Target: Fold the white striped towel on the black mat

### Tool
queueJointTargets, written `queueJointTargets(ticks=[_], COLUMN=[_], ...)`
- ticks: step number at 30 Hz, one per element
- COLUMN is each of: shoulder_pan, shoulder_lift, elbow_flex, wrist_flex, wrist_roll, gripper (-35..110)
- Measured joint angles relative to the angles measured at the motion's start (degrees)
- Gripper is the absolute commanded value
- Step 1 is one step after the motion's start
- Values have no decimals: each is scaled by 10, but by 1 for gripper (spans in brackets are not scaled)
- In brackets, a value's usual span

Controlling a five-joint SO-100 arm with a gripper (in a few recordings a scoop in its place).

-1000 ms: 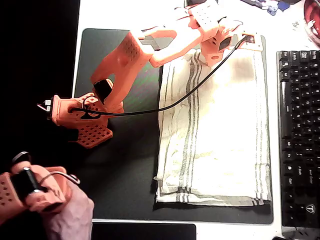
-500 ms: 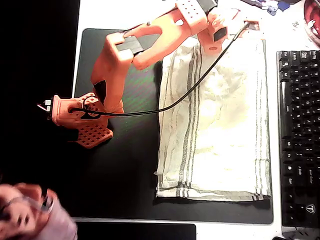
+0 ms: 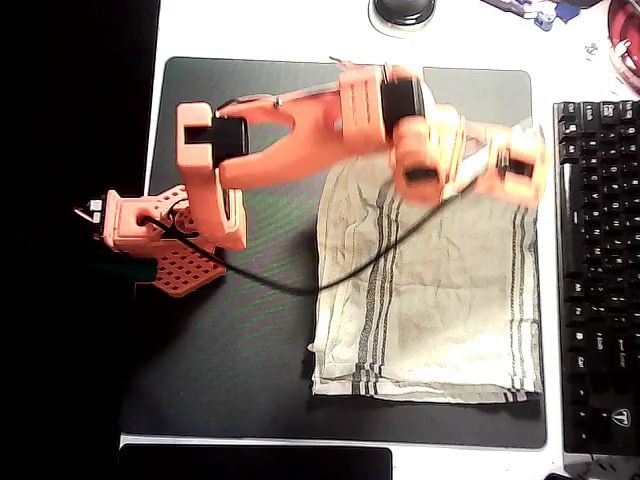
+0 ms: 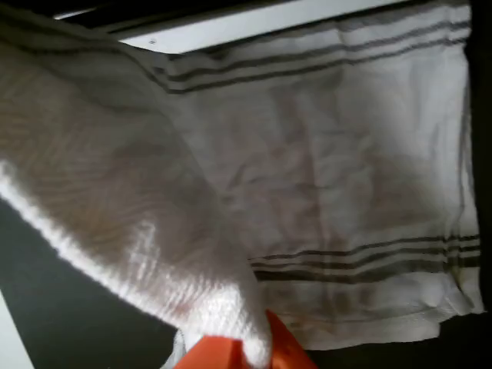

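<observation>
My claw [image 4: 231, 352], clenched on the white striped towel [image 3: 440, 300], lifts its far edge above the black mat [image 3: 240, 340].

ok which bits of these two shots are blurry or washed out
Overhead view: the gripper and wrist are smeared by motion blur, while the white striped towel, the black mat and the keyboard stay sharp; the left side falls into black. Wrist view: the lifted fold of the towel near the lens is soft and bright, but the stripes further off are clearer.
</observation>
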Motion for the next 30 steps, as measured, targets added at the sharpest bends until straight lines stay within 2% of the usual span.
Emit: queueJointTargets(ticks=[11, 25, 30], shoulder_pan=[173, 246, 259], shoulder_lift=[-25, -134, -146], elbow_flex=[82, 83, 83], wrist_flex=[-108, -195, -193], wrist_roll=[-128, -198, -207], gripper=[0, 0, 14])
